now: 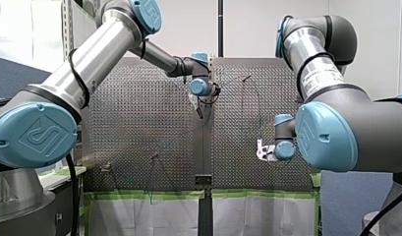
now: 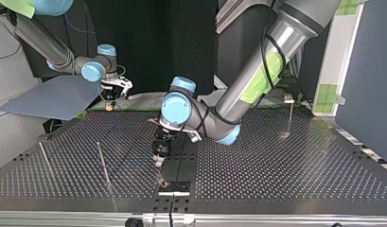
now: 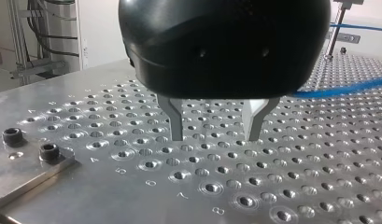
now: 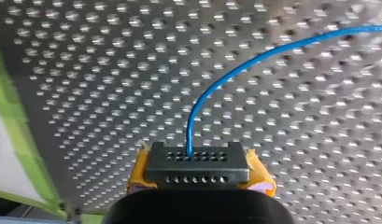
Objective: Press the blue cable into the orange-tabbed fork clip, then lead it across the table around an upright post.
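Observation:
The blue cable (image 4: pixel 235 70) runs out over the perforated plate from a black holed block between my right gripper's (image 4: pixel 198 168) yellow pads (image 4: pixel 261 179), which are shut on it. That gripper (image 2: pixel 110 103) hangs at the plate's far edge at the top view's left. My left gripper (image 3: pixel 215 137) stands open just above the plate, nothing between its metal fingers (image 3: pixel 175 121). The cable (image 3: pixel 343 87) passes beside and behind it. In the top view my left gripper (image 2: pixel 159 160) is near the plate's middle, with a faint stretch of cable (image 2: pixel 132 164) beside it. I cannot make out the fork clip.
Thin upright posts (image 2: pixel 103 163) (image 2: pixel 44 158) stand at the top view's left, another (image 2: pixel 290 116) at its right. A black bracket (image 2: pixel 173 187) sits at the near edge. Two black screws (image 3: pixel 48 151) are beside my left gripper. Green tape (image 4: pixel 16 126) lines the plate's edge.

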